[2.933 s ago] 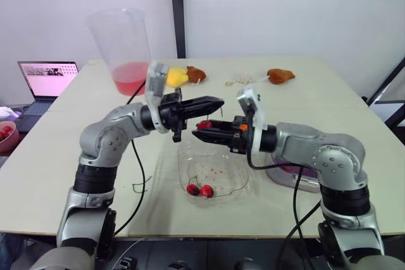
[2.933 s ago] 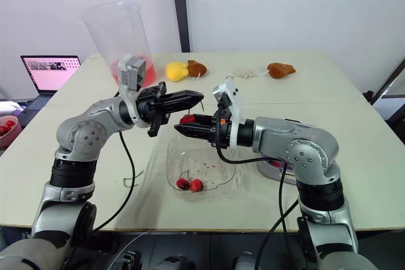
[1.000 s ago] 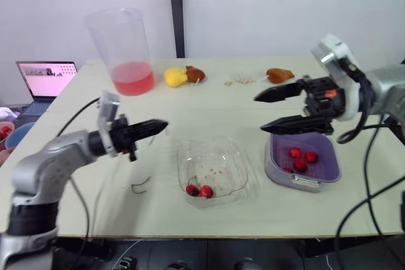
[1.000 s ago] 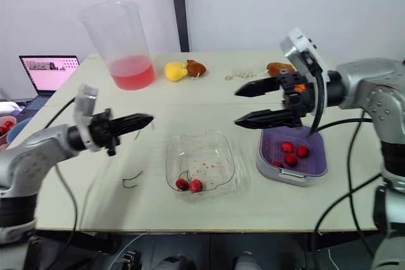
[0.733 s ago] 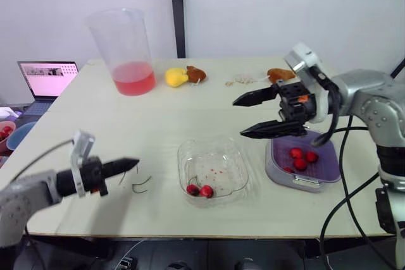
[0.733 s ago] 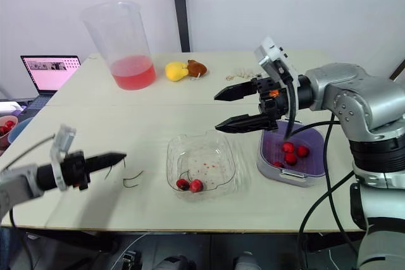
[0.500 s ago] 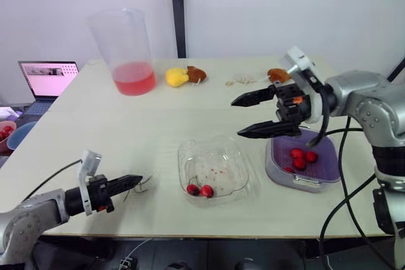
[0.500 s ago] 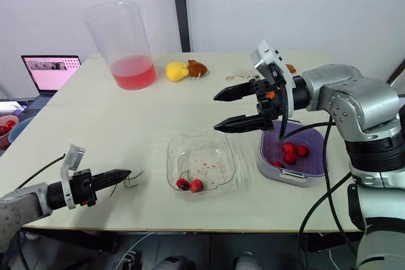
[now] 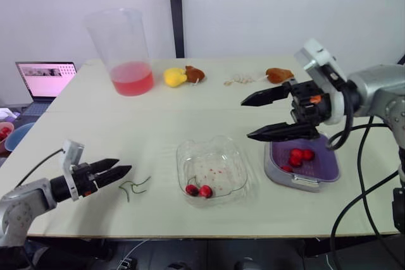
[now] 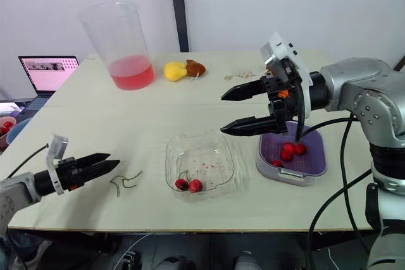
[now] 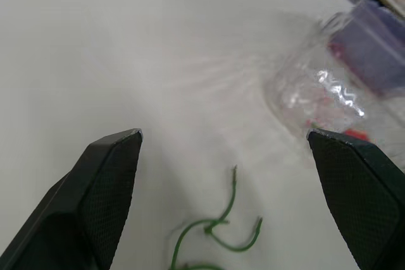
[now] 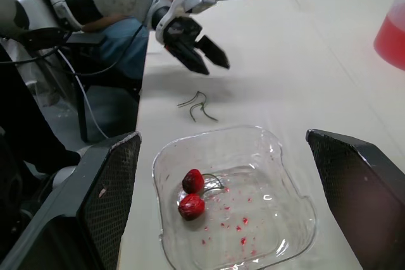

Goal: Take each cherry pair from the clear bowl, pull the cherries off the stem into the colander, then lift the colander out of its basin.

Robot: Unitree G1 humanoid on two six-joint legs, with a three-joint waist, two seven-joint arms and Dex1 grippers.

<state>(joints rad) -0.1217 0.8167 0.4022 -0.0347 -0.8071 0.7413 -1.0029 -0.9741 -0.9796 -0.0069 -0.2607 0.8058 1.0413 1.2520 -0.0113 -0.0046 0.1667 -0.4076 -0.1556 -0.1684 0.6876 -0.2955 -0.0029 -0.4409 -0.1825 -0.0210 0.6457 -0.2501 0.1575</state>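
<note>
A red cherry pair [image 9: 199,190] lies at the near edge of the clear plastic bowl [image 9: 215,155]. Loose red cherries [image 9: 299,157] sit in the purple colander [image 9: 324,172] just to its right. Bare green stems [image 9: 135,187] lie on the beige table [image 9: 190,112] left of the bowl, just ahead of the left gripper [image 9: 123,167], which is held low, fingers parted and empty. The right gripper [image 9: 247,119] hovers between bowl and colander, spread wide and empty. Behind stand a tall clear jug of pink liquid [image 9: 123,52] and an open laptop [image 9: 44,79], its screen text too small to read.

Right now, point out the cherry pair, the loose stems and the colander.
cherry pair [image 9: 206,191]: left eye view, its right cherry.
loose stems [image 11: 211,226]: left wrist view, where the strands meet.
colander [image 10: 311,161]: right eye view, bare purple inside.
</note>
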